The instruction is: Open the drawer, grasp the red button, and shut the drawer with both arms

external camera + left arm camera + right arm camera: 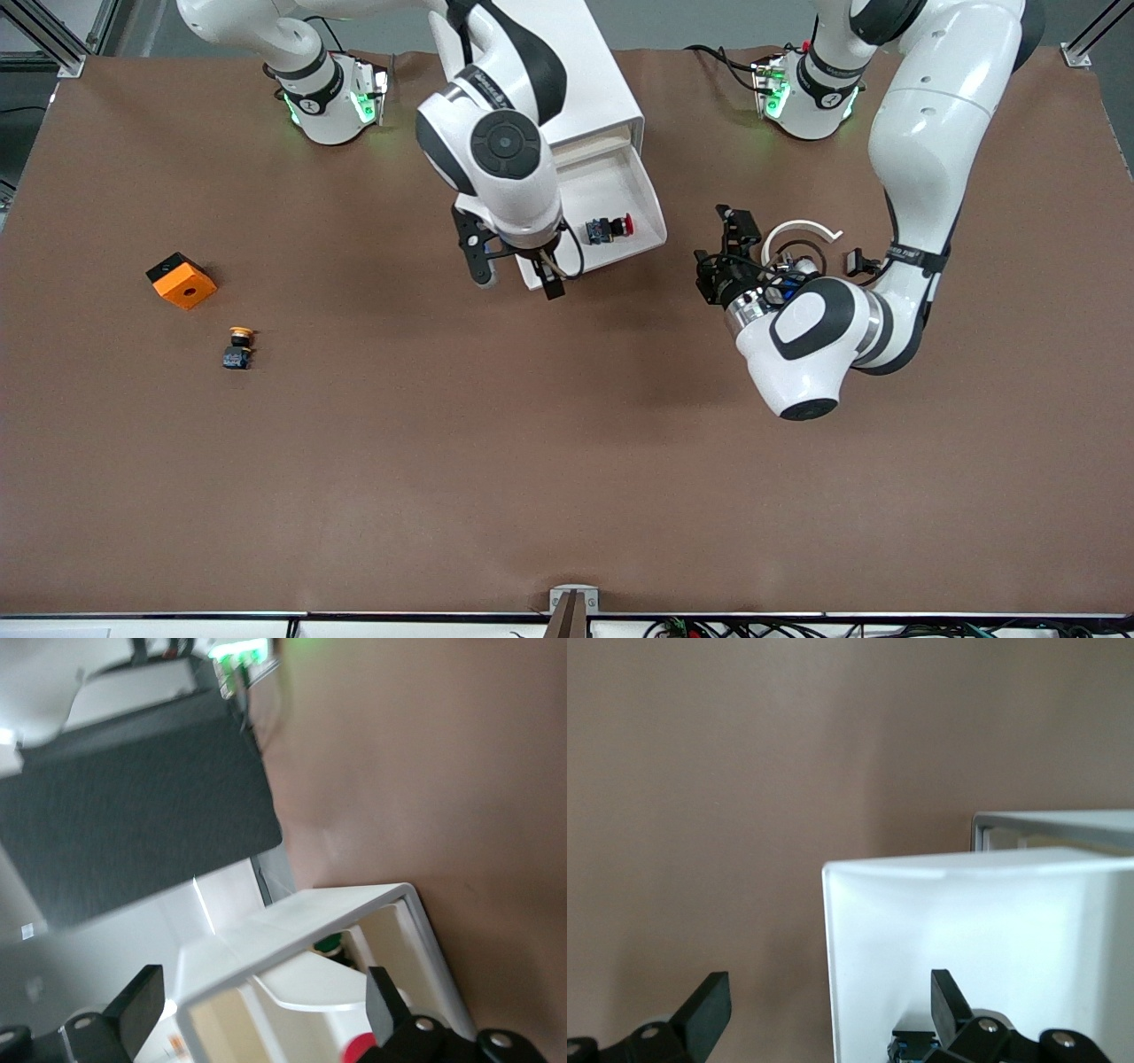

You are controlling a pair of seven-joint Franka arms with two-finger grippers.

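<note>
Right end effector (516, 270) beside drawer's button (609, 229)

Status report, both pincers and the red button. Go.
Right pincer open, over drawer front edge. Left pincer open, beside drawer. Red button in open drawer, ungrasped. Nothing blocking.

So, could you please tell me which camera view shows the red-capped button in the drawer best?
The front view: the button lies whole in the open drawer, red cap and blue-black body both clear. The left wrist view catches only a sliver of red cap at its edge; the right wrist view shows only a bit of its body.
</note>
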